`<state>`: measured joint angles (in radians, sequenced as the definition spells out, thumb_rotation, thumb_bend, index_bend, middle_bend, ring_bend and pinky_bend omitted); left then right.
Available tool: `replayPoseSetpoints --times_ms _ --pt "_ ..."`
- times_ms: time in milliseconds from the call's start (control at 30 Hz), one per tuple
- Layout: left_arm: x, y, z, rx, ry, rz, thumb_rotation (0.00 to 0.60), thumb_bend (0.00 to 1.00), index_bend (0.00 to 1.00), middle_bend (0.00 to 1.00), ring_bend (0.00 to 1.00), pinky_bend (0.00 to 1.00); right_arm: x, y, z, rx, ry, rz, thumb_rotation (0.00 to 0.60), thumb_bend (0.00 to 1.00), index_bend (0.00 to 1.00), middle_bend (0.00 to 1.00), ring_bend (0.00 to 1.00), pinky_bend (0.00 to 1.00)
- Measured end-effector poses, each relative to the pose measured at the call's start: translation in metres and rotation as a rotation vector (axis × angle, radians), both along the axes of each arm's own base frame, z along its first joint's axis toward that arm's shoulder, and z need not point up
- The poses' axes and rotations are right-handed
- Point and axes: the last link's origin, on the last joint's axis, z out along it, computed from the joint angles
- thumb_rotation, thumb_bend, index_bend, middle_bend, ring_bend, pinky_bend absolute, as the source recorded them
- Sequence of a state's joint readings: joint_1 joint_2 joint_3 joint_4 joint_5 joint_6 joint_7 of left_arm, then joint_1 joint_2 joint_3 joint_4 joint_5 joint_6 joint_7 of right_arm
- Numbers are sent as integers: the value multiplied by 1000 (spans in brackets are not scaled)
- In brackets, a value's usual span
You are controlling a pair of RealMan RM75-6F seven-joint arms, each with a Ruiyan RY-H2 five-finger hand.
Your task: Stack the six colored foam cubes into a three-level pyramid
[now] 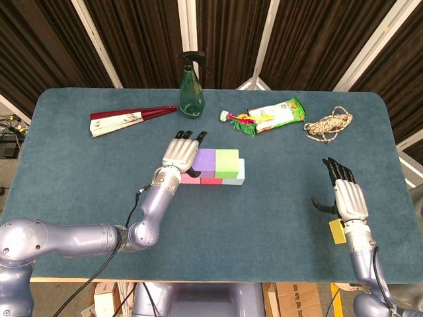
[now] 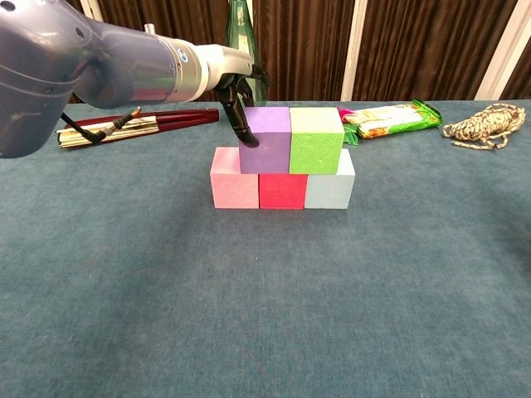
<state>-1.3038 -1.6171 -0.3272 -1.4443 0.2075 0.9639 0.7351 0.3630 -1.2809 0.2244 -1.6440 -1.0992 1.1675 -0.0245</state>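
My left hand (image 2: 235, 98) rests against the purple cube's (image 2: 265, 139) left face, fingers straight, seemingly holding nothing. Purple and green (image 2: 316, 139) sit atop pink (image 2: 235, 187), red (image 2: 283, 191) and pale blue (image 2: 329, 190). My right hand (image 1: 346, 194) hovers apart with spread fingers, near a yellow cube (image 1: 338, 231).

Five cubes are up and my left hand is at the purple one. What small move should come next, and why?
Probably ease the left hand up and back from the purple cube. It sits beside the green cube, on the pink, red and pale blue row. Only the top level is missing, and a fingertip seems to touch the purple side. The right hand holds nothing.
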Motion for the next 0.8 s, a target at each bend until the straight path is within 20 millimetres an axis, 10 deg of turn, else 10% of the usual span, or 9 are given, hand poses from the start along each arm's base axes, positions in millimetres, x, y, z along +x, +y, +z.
replayPoseSetpoints --times_ms 800 --pt "-3 -2 5 -9 -7 -3 600 186 0 159 50 63 0 0 0 2 -1 0 600 308 0 0 0 0"
